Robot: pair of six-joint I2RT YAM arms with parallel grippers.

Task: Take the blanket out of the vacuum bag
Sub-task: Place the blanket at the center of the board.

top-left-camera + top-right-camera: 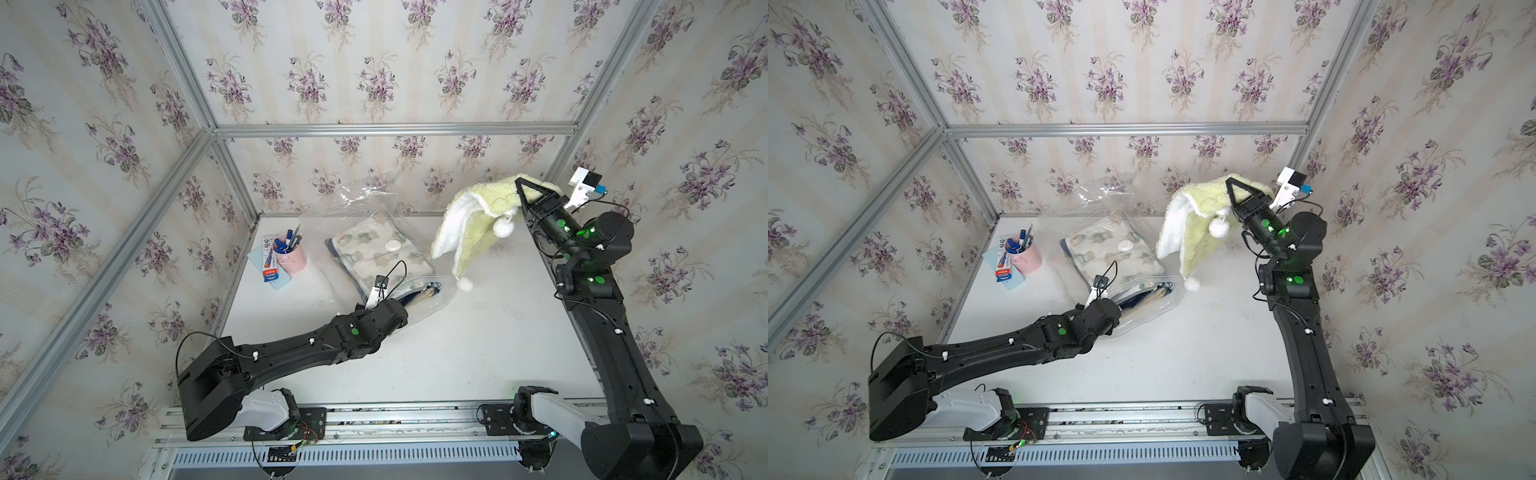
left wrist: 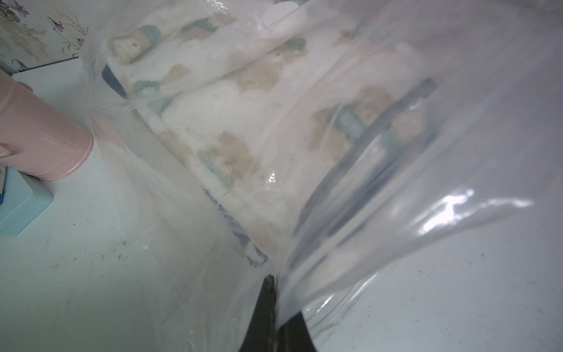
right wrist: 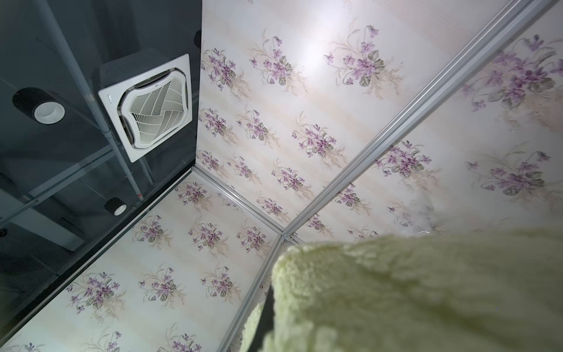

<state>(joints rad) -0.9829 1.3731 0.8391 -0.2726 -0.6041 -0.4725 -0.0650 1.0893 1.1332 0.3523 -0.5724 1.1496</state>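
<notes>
Piece of yellow fleece hangs right of the vacuum bag, lifted clear in the closed right gripper. Left gripper pinches the bag's zip edge, probably anchoring it; a bear-print blanket lies inside.

violet floral wallpaper, aluminium frame, white tabletop
</notes>
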